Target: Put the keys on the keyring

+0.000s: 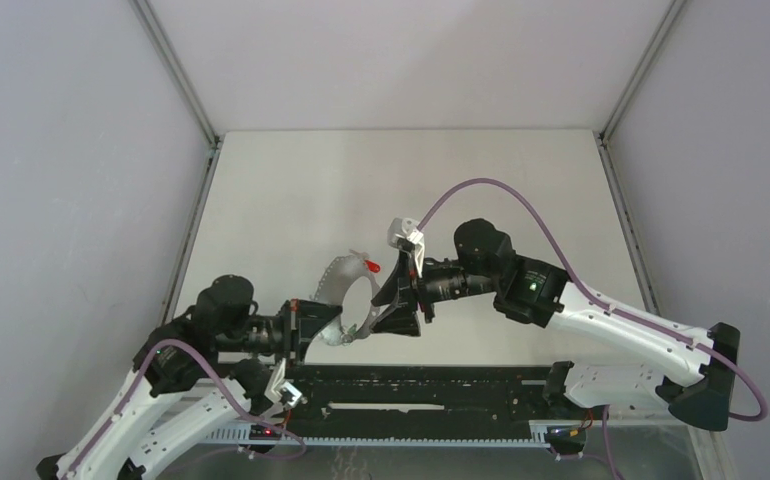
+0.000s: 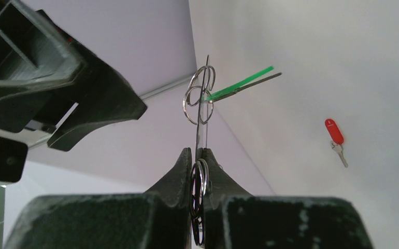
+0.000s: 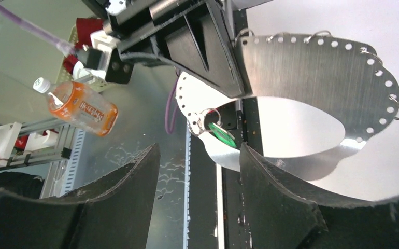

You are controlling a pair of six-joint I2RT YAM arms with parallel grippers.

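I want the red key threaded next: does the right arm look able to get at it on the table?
Probably yes. The red key lies bare on the table, and the right gripper is open close by. The metal band in the left gripper hangs near and may crowd it.

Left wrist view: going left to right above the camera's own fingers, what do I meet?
right gripper's finger → keyring, seen edge-on with its small rings → green key, sticking out to the right from it → red key, lying apart from the rest.
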